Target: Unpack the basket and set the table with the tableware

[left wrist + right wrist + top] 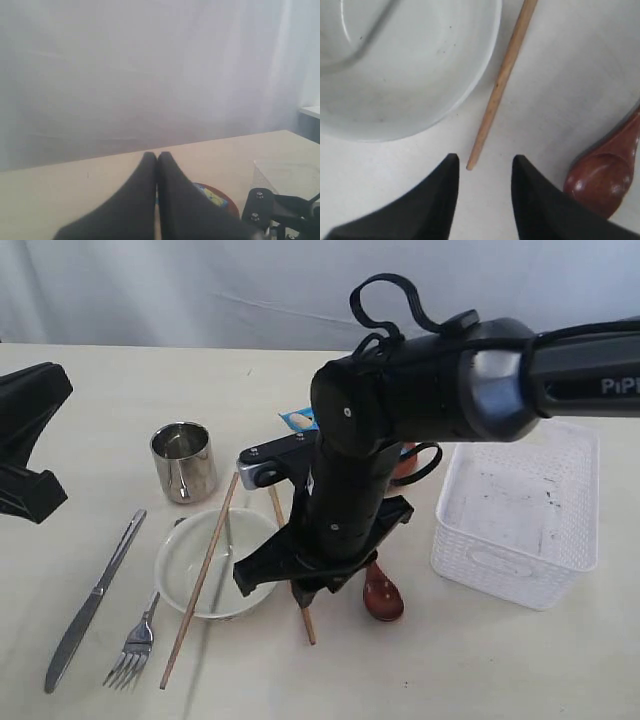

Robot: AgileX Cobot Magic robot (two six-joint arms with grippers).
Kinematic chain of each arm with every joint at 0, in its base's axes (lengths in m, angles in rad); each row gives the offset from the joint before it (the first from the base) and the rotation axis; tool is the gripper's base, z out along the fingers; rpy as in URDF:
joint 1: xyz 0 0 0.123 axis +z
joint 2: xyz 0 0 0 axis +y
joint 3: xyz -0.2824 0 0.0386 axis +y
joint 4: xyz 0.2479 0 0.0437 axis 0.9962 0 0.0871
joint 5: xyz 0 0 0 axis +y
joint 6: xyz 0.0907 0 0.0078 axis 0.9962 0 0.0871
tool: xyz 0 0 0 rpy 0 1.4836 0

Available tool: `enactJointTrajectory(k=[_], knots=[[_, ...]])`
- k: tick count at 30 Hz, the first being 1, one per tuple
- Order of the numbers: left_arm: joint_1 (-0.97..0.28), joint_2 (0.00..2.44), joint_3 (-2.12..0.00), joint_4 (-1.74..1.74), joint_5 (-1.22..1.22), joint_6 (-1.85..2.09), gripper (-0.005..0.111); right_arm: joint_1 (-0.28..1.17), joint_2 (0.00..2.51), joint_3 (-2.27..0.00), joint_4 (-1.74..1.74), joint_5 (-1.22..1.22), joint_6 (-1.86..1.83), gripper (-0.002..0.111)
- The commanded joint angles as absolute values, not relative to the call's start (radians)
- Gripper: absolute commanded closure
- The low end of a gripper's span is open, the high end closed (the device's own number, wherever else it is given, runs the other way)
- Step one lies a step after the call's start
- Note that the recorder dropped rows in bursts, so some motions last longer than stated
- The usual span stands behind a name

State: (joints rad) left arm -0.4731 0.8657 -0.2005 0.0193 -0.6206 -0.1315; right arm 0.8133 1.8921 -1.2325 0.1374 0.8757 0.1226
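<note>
On the table (450, 670), counted: one basket (520, 510) at the right of the exterior view, upright, floor bare; one steel cup (184, 460) upright, near the far side of one white bowl (175, 565); one knife (95, 602) and one fork (138, 640) lying side by side left of the bowl, not touching; one wooden spoon (383, 597) between bowl and basket, scoop toward the near edge. Two chopsticks: first chopstick (198, 585) laid slantwise over the bowl's rim, second chopstick (502, 80) flat on the table just beside the bowl, partly hidden by the arm in the exterior view. One brown plate (229, 202), only partly seen, with one blue packet (212, 196) apparently lying on it. Two grippers: right gripper (485, 162) low over the near end of the second chopstick, fingers apart, that end between the tips and touching neither, nothing held; left gripper (156, 156) well apart from the tableware, fingers pressed together on nothing.
</note>
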Motion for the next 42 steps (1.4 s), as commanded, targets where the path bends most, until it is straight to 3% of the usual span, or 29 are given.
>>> enactJointTrajectory(k=[1,4,42], knots=[[-0.475,0.861,-0.194,0.023,-0.623,-0.128,0.107,0.839,1.898,-1.233,0.124,0.827,0.155,0.070],[-0.475,0.861,-0.194,0.023,-0.623,-0.128,0.107,0.856,1.915,-1.233,0.096,0.820,0.190,0.074],[-0.475,0.861,-0.194,0.023,-0.623,-0.128,0.107,0.922,2.002,-1.231,-0.078,0.738,0.464,0.074]])
